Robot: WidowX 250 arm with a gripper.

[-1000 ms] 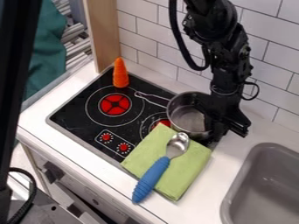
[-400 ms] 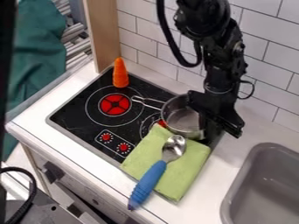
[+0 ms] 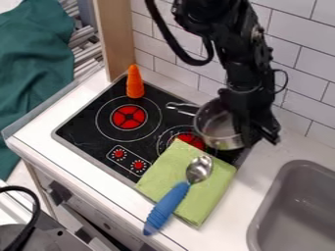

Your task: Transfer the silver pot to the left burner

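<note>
Silver pot (image 3: 216,128) partly covers our view of the right burner (image 3: 186,137), its handle pointing left; we cannot tell whether its base touches the stove (image 3: 78,130). We see the black gripper (image 3: 256,128) at the pot's right side, its jaws pinching the rim. Nearer us, a blue-handled spoon (image 3: 199,169) lies across a green cloth (image 3: 158,175).

You've got an orange carrot (image 3: 134,82) at upper left, a lime-green cloth (image 3: 171,175) lower centre, a blue-handled silver spoon (image 3: 199,169), red discs and white rings patterning the black stovetop (image 3: 88,128).
</note>
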